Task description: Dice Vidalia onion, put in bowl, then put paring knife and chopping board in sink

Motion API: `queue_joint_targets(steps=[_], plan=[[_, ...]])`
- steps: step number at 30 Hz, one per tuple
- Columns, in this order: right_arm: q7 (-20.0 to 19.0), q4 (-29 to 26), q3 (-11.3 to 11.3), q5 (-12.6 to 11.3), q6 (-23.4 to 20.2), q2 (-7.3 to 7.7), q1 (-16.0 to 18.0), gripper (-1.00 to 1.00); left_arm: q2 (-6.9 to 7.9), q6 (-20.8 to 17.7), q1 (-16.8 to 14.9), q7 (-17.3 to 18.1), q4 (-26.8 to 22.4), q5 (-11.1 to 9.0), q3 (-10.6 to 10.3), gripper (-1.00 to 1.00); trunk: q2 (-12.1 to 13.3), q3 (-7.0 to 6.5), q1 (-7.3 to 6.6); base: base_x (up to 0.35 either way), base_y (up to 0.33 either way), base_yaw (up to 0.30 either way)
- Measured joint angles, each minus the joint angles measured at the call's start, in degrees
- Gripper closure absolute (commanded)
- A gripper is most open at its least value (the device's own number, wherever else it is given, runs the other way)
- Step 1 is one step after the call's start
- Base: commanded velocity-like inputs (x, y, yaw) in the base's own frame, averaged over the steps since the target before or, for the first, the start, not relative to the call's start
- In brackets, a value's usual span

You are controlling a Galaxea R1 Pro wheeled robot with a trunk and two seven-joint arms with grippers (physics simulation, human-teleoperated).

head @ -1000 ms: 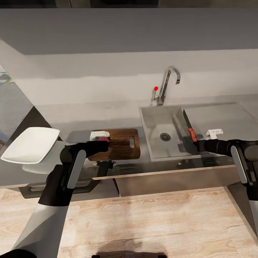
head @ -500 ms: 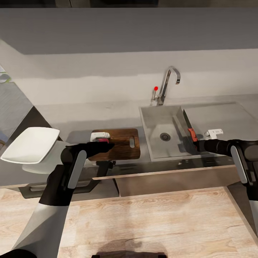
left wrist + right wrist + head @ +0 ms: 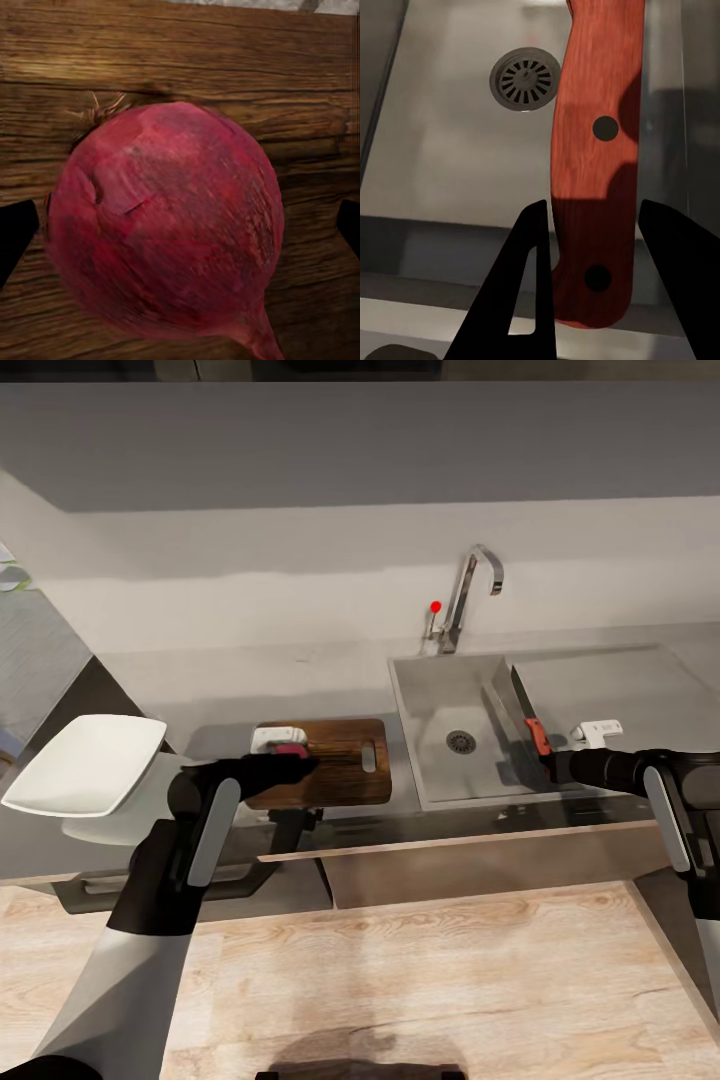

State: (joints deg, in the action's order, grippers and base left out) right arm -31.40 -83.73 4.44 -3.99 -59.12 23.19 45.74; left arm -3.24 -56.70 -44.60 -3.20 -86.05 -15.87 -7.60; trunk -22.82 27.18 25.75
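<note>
The Vidalia onion (image 3: 291,736) (image 3: 165,225), dark pinkish-red, rests on the left end of the brown chopping board (image 3: 345,765) (image 3: 180,45). My left gripper (image 3: 288,752) (image 3: 180,229) straddles it, open; its fingertips (image 3: 15,232) stand wide of the bulb. My right gripper (image 3: 548,760) (image 3: 596,262) is shut on the red-orange handle of the paring knife (image 3: 536,735) (image 3: 592,150). The dark blade points away over the right side of the sink (image 3: 435,695), above the basin floor near the drain (image 3: 525,79). The white bowl (image 3: 90,760) sits at the far left of the countertop (image 3: 250,680).
A chrome tap (image 3: 470,585) with a red knob (image 3: 435,606) rises behind the basin. The steel drainboard (image 3: 610,680) lies to the sink's right. The counter's metal front edge (image 3: 450,845) runs below both arms, with wooden floor (image 3: 400,980) beneath.
My left gripper dipped slightly over the onion and came back; the onion stays on the board. The right arm and knife have not moved.
</note>
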Motion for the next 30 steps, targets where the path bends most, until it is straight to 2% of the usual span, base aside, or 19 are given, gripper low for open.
queue_joint_targets(steps=[10, 21, 30], plan=[[0.0, 0.0, 0.0, 0.0, 0.0, 0.00, 0.0, 1.00, 0.06, -0.1, 0.0, 0.0, -4.2, 0.0, 0.2, -1.00, 0.0, -0.02, 0.00, 0.000, 0.000, 0.000], [0.0, 0.0, 0.0, 0.0, 0.0, 0.00, 0.0, 1.00, 0.09, -0.2, 0.0, 0.1, -4.7, 0.0, 0.8, -1.00, 0.0, -0.13, 0.00, 0.000, 0.001, 0.000], [0.0, 0.0, 0.0, 0.0, 0.1, 0.01, 0.0, 1.00, 0.08, -0.2, 0.0, 0.1, -4.8, 0.0, 0.8, -1.00, 0.0, -0.87, 0.01, -0.108, 0.195, 0.000]])
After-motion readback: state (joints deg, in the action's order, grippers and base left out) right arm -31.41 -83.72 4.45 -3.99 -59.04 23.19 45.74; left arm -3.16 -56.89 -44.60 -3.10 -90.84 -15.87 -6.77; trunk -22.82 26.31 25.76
